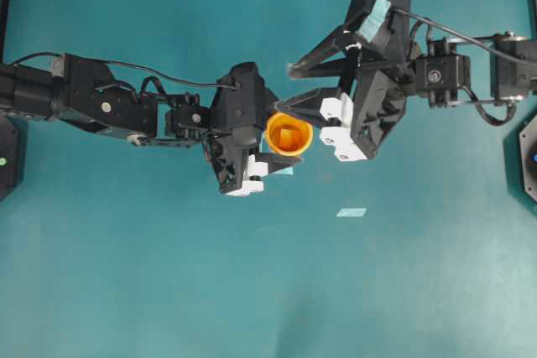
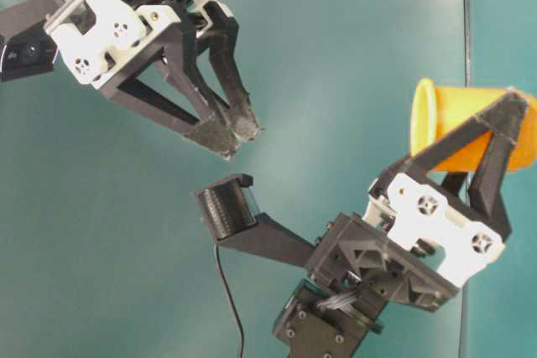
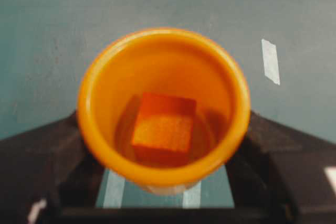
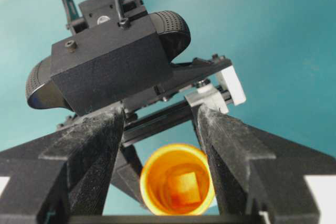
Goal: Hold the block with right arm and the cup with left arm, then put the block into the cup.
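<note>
I see the block [image 3: 164, 128] lying on the bottom of the cup [image 3: 163, 106], which my left gripper [image 1: 270, 147] clamps by its sides above the table [image 1: 126, 274]. My right gripper [image 1: 284, 90] hangs well above the cup's rim, jaws spread and empty.

small round yellow-orange cup [image 1: 289, 134], smooth plastic with a lighter rim, held off the teal surface and clamped at its sides between dark fingers, mouth open to the overhead view and tipped sideways in the table-level view [image 2: 470, 127]. inside, on the cup's bottom, a small darker orange block [image 3: 164, 128], a cube narrower than the mouth, sitting slightly turned.
</note>
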Robot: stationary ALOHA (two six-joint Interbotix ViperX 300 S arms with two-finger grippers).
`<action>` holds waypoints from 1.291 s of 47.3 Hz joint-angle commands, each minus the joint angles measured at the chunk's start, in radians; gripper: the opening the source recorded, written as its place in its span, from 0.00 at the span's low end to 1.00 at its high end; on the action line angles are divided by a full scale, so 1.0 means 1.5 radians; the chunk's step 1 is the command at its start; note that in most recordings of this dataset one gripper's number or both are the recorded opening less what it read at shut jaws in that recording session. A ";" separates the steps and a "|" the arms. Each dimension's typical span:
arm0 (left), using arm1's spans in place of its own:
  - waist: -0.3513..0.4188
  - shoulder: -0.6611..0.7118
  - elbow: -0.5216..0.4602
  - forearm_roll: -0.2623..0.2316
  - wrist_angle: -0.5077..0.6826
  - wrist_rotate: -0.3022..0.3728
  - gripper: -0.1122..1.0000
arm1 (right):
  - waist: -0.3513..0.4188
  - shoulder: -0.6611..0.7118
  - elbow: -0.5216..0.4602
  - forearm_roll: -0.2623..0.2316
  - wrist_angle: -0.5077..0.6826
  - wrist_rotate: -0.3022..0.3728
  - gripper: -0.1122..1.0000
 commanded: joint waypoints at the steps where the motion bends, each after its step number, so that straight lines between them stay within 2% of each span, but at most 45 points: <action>1: -0.001 -0.018 -0.013 0.001 -0.008 0.000 0.66 | -0.001 -0.017 -0.018 -0.002 -0.002 0.000 0.65; 61: 0.000 -0.018 -0.012 0.001 -0.008 0.000 0.66 | -0.001 -0.017 -0.018 -0.002 0.009 0.000 0.65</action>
